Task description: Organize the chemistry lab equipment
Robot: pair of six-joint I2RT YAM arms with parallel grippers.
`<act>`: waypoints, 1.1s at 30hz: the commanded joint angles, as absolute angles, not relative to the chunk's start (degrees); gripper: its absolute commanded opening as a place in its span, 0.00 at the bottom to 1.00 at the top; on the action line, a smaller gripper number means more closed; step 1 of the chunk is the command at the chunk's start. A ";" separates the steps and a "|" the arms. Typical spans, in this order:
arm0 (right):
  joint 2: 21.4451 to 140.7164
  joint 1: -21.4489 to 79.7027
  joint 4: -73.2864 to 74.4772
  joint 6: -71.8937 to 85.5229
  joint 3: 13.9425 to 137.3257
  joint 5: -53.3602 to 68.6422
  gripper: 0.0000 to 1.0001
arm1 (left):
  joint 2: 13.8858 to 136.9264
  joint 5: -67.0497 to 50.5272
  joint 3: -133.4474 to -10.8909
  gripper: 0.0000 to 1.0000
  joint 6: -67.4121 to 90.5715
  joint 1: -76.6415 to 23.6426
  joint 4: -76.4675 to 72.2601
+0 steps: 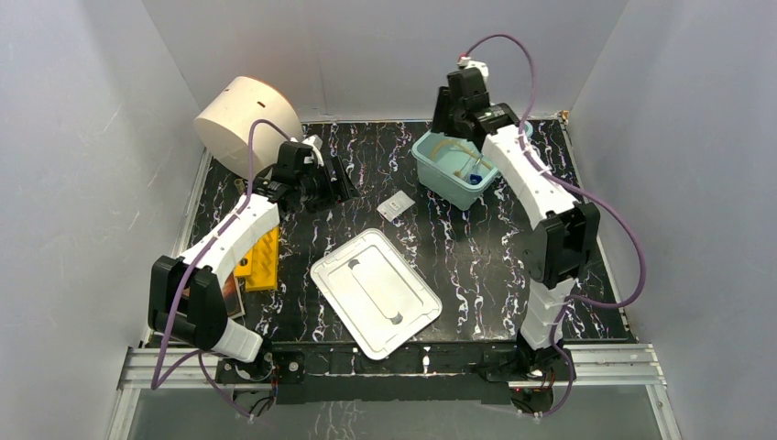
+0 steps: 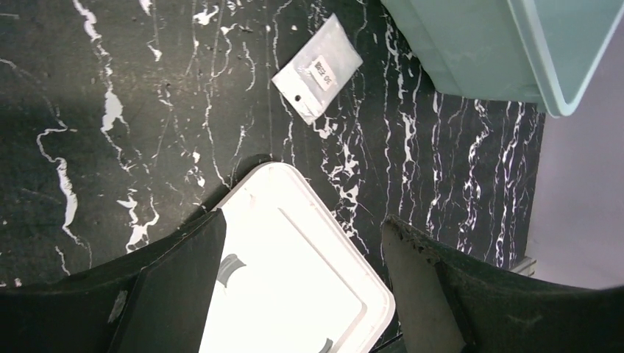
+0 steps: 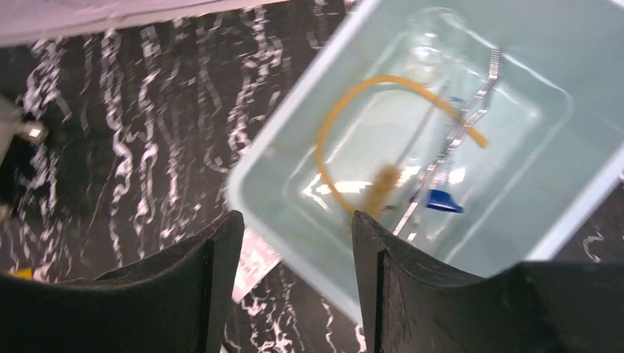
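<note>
Since the right jaws hang spread apart over the teal bin (image 1: 440, 186) w/ nothing between them, that side is empty atm. Left jaws are released too, gripping nothing. They hover well above the tabletop (image 1: 476, 266), just beyond the far corner of the white lid (image 2: 294, 279).

Most of the lab gear already sits in the bin. The leftover is the white packet (image 2: 318, 70), lying flat on the tabletop near the bin, at about 8 o'clock from it in the top view, w/ the lid at 6 o'clock from the packet.

So imo the step in hand is packet into bin. Tips:
- it's thin, flat and prob slippery, so come straight down and get the jaws right onto the tabletop, pinching across the short side
- left jaws are nearer and already look at it, so I'd use those
- lift clear of the rim before swinging toward 2 o'clock, bc the bin wall is close
- let go low and gently, there's glass in there

Count:
- bin x1, lid x1
- packet x1
- tan tubing (image 3: 397, 78) x1 loop
- metal tongs (image 3: 471, 110) x1
- blue cap (image 3: 440, 198) x1
- clear glass (image 3: 440, 33): too blurry to count, sry
- off to 9 o'clock: yellow block (image 1: 261, 261) x1, book (image 1: 231, 298) x1, plus a cream drum (image 1: 246, 115) x1 at 11
</note>
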State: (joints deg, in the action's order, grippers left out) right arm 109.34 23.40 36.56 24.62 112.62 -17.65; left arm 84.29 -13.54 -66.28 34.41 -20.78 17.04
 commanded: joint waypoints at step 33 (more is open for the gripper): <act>149.68 43.41 58.55 24.20 147.14 -27.91 0.57 | 83.23 -7.58 -64.56 0.77 40.14 -15.91 25.02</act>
State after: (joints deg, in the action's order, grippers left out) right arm 149.21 43.70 55.31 23.68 146.08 -25.96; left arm 84.29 -8.08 -64.27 41.10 -16.43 23.35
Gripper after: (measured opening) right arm 0.568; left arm 0.771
